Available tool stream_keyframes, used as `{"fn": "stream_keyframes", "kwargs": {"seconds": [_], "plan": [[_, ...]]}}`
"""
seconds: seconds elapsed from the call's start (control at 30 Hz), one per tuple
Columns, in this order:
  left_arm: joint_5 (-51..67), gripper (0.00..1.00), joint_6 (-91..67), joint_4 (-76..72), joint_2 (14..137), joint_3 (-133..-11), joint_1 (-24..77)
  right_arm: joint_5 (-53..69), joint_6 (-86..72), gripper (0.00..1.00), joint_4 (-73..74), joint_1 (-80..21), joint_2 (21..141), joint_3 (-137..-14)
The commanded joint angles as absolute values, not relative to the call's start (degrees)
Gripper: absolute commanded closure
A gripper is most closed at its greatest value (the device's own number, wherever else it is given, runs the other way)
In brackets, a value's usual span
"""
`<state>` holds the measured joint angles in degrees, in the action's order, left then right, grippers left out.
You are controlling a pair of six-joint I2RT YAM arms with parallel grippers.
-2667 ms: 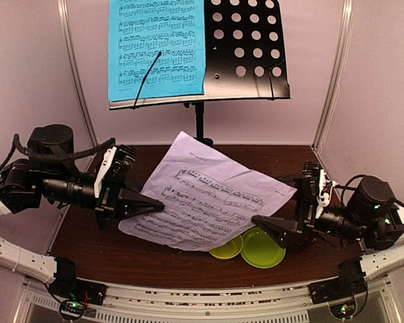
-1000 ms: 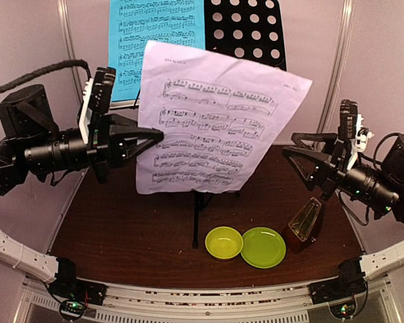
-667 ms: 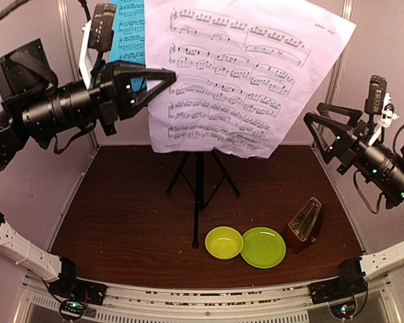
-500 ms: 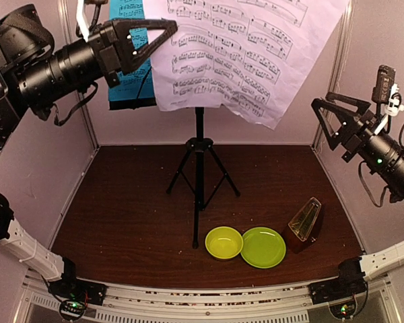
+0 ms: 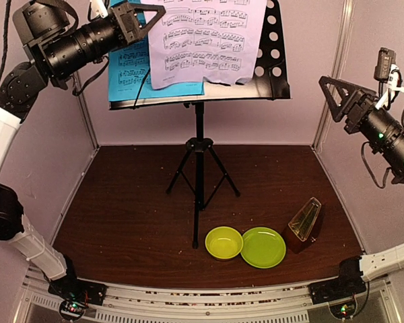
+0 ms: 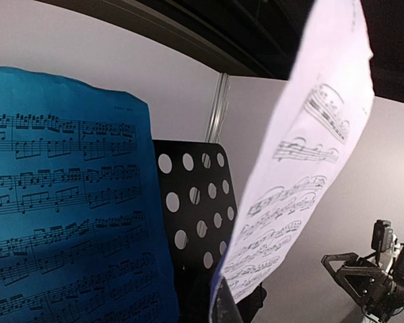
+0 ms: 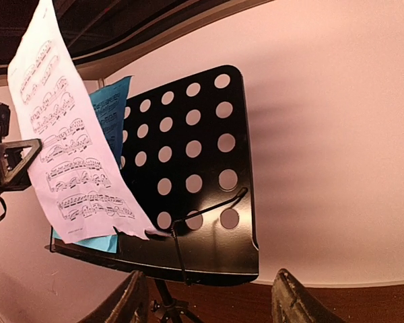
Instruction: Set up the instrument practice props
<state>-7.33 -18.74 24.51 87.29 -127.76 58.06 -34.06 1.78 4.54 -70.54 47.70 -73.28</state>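
left hand (image 5: 155,12) pinching lilac sheet (image 5: 202,40), top cropped, maybe touching stand (image 5: 273,60), right hand (image 5: 331,99) spread

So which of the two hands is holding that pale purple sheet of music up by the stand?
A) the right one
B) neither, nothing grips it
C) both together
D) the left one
D: the left hand is pinched shut on the left edge of the lilac sheet, while the right hand stands open and empty, well off to the side.
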Motion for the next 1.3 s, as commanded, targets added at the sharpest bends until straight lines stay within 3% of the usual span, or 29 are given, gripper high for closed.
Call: {"fn": "stream_keyframes", "kwargs": {"seconds": [0.0, 0.13, 0.5, 0.83, 1.27], "plan": [[-8.9, 1.0, -20.61, 21.24, 88.35, -128.91, 57.92, -32.55, -5.52, 0.36, 7.58, -66.6, 49.63, -76.19], [-8.7, 1.0, -19.53, 16.93, 87.9, -126.39, 57.92, -28.23, -11.77, 0.32, 8.57, -62.88, 52.34, -79.67], [-9.86, 1.0, -16.71, 9.19, 86.32, -120.59, 57.93, -18.43, -38.78, 0.35, 21.31, -54.48, 66.46, -96.42], [-11.81, 1.0, -14.44, 8.22, 85.51, -118.27, 58.01, -4.17, -51.47, 0.48, 19.6, -47.69, 71.61, -97.69], [-12.32, 1.0, -13.03, 6.35, 84.98, -116.52, 58.01, -5.89, -58.86, 0.49, 16.3, -44.84, 72.16, -94.44]]}}
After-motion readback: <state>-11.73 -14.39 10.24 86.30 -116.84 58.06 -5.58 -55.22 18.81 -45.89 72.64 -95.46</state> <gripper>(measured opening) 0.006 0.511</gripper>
